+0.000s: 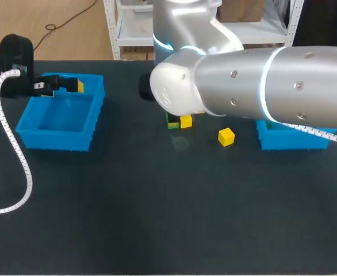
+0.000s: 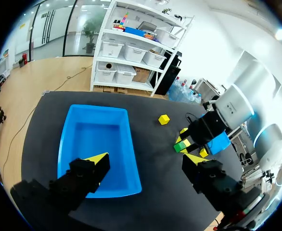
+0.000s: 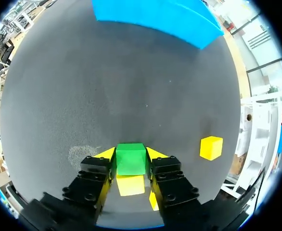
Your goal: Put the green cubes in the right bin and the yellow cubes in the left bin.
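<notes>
Black table [image 1: 157, 218]: only wrist view shows right claw [image 3: 131, 156] clamping green cube [image 3: 130, 160]; left claw [image 2: 147, 159] wide, empty.

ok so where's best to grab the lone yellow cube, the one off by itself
Take the lone yellow cube by two opposite side faces, straight down from above: it sits flat on the table, clear all round, looking slightly turned, so rotate the wrist to match. The right gripper is shut on the green cube.
</notes>
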{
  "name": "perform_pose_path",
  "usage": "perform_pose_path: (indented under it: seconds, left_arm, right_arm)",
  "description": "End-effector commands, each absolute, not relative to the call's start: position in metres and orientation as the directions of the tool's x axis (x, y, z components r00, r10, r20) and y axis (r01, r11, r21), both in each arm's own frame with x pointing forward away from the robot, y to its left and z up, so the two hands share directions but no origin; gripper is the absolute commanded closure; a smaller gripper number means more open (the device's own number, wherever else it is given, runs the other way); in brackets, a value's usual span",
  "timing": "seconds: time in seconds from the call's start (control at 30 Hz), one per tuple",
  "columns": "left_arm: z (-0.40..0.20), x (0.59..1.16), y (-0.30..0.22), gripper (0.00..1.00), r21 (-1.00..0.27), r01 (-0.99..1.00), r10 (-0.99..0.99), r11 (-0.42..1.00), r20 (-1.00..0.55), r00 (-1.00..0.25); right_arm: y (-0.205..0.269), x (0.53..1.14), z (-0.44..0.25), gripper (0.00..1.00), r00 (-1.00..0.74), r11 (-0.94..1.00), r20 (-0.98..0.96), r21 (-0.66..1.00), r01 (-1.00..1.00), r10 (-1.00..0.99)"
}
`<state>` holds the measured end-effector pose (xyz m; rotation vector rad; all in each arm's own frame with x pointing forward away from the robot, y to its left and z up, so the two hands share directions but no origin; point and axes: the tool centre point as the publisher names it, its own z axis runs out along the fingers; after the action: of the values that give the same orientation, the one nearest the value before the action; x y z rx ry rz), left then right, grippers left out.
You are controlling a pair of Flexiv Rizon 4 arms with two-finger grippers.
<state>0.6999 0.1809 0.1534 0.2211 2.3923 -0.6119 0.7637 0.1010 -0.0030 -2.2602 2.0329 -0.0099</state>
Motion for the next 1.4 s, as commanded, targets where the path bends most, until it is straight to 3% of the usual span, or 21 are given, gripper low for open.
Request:
perform_pose_path:
  seconds: [0.03,0.4,0.63,0.97,1.4]
  left_arm:
    - [0.151,0.7,0.184,0.0,-0.379,0.316,0.001,0.87,-0.639,-0.769]
    - [0.151,0.7,0.184,0.0,-0.379,0.316,0.001,0.87,-0.639,-0.769]
    - [0.151,0.7,0.184,0.0,-0.379,0.316,0.001,0.87,-0.639,-0.769]
    - [0.151,0.7,0.184,0.0,-0.379,0.316,0.001,0.87,-0.639,-0.769]
    - [0.151,0.7,0.184,0.0,-0.379,0.316,0.001,0.87,-0.639,-0.769]
  right_arm:
    - [0.095,0.758,0.001,1.0,0.097,-0.08,-0.085,-0.186,-0.979,-0.992]
    - [0.097,0.776,0.059,1.0,0.0,0.087,-0.251,-0.336,-0.938,-0.968]
    - [0.074,0.793,0.116,1.0,-0.108,0.278,-0.391,-0.408,-0.87,-0.914]
    - [-0.007,0.808,0.132,1.0,-0.381,0.623,-0.568,-0.322,-0.713,-0.73]
    - [-0.121,0.789,0.112,1.0,-0.594,0.849,-0.64,-0.19,-0.493,-0.488]
